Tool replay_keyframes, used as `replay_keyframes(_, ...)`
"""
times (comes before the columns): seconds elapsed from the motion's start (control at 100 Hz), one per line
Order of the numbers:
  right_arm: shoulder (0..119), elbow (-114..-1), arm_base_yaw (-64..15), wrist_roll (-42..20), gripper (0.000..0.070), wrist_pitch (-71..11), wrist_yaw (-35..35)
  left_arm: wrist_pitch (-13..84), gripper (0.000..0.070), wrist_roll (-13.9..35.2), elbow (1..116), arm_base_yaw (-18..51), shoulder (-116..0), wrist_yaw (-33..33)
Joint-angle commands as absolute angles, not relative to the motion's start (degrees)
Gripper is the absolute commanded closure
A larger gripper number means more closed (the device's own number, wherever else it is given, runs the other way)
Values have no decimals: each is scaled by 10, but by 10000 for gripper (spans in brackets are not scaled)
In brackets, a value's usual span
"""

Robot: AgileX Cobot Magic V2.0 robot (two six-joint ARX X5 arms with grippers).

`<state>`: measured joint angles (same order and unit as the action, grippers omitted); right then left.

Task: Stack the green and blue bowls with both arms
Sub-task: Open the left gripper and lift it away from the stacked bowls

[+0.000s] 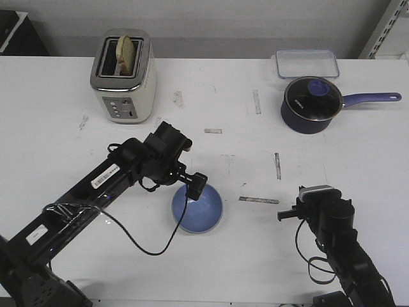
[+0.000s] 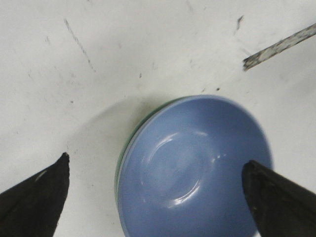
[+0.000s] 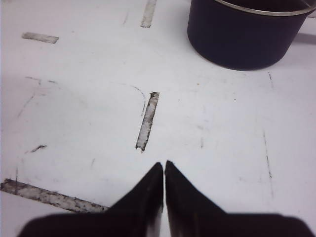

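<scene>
The light blue bowl (image 1: 198,211) sits nested inside the green bowl on the white table, near the front centre. In the left wrist view the blue bowl (image 2: 192,168) fills the lower middle. Only a thin rim of the green bowl (image 2: 118,170) shows along its edge. My left gripper (image 1: 195,185) hovers just over the stack's far rim. It is open wide (image 2: 155,160), one finger on each side of the bowls, touching nothing. My right gripper (image 1: 291,214) is shut and empty (image 3: 164,163) low over bare table at the front right.
A cream toaster (image 1: 123,75) with bread stands at the back left. A dark navy saucepan (image 1: 311,103) with a long handle and a clear lidded box (image 1: 307,62) stand at the back right. The pan also shows in the right wrist view (image 3: 244,34). Worn tape strips (image 1: 259,200) mark the table.
</scene>
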<state>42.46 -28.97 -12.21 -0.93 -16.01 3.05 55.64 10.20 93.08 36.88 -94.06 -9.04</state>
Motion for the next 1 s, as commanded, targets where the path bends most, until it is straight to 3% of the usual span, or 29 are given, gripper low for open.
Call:
replay_keyframes(0.0,428,-293,-123,-17,700,-157,30,556,69,97,957,369,-925,-89)
replay_keyframes(0.06,428,-293,-123,-17,700,-158,30,554,169,95,967,366,-909,-88)
replay_keyframes(0.21,428,-293,-123,-17,700,-159,30,542,590,76,969,351,-863,-85)
replay_keyframes(0.27,428,-293,-123,-17,700,-159,30,542,678,66,969,341,-848,-82)
replay_keyframes(0.47,428,-293,-123,-17,700,-159,31,546,699,24,965,297,-818,13)
replay_keyframes(0.58,428,-293,-123,-17,700,-159,33,517,699,15,922,260,-795,18)
replay_keyframes(0.8,418,-293,-104,-17,700,-159,46,374,699,16,693,192,-676,18)
replay_keyframes(0.99,388,-293,-62,-17,700,-164,46,255,699,60,501,121,-539,18)
